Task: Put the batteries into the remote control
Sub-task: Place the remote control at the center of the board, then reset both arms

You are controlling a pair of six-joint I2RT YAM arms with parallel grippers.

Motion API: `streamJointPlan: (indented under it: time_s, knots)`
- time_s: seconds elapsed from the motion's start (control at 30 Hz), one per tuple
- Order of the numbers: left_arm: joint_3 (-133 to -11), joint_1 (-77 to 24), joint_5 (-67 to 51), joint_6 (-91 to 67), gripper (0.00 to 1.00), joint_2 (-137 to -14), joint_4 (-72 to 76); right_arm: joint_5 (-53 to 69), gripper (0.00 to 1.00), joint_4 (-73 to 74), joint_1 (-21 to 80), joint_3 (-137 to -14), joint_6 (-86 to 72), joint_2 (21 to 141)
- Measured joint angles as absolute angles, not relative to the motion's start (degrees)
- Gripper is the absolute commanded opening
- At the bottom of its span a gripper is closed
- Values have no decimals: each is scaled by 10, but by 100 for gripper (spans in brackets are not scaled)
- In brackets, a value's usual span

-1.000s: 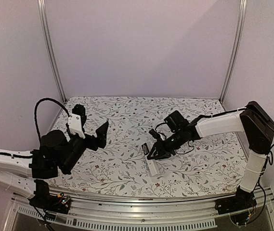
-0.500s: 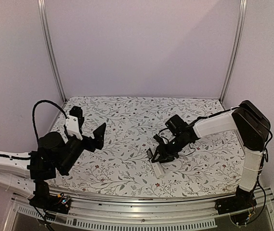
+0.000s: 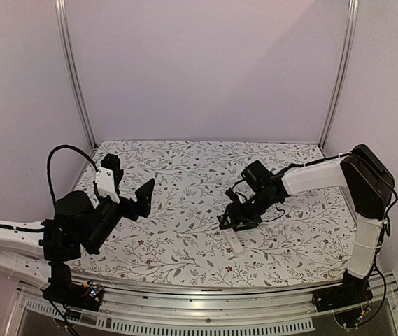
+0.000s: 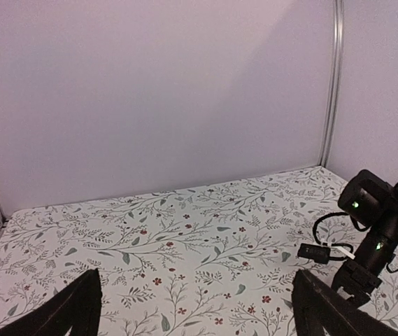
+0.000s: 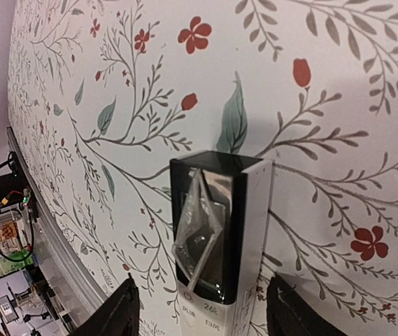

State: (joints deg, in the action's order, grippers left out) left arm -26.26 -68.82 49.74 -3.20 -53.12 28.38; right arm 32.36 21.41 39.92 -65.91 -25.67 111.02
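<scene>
Remote control (image 5: 252,231) is seen lying flat on the floral cloth (image 5: 338,105), its black-patched end set between the parted fingers (image 5: 123,311) of the right gripper (image 3: 231,222), by which nothing is gripped. Well apart from it, the left gripper (image 4: 199,308) is held wide open and empty.

Remote control (image 3: 233,242) on the table (image 3: 185,161), right hand (image 3: 231,220) just behind it, left hand (image 3: 141,198) well left
</scene>
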Motion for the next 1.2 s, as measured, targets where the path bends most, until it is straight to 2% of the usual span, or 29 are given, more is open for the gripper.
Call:
streamJointPlan:
  time_s: [0.03,0.07,0.1,0.27,0.4,0.6,0.87,1.03,1.2]
  knots:
    - [-263,-688,497,-32,94,-531,284,312,92,221,399,-663,-256,1109]
    - [-263,-688,497,-32,94,-531,284,303,98,227,398,-668,-253,1107]
    - [-263,-688,497,-32,94,-531,284,291,99,234,397,-674,-249,1103]
    - [-262,-680,504,-32,97,-531,282,210,99,266,386,-683,-227,1071]
    - [-259,-621,505,-51,97,-525,255,132,99,278,340,-682,-214,1010]
    - [-254,-489,488,-77,97,-526,242,67,99,173,187,-617,-190,846]
    - [-255,-285,413,-142,97,-636,264,62,99,-14,-8,-414,-190,721]
    - [-253,-201,402,-144,96,-712,300,26,99,-64,-41,-364,-199,689]
    - [-237,-145,380,-111,96,-722,378,-13,99,-110,-41,-343,-195,685]
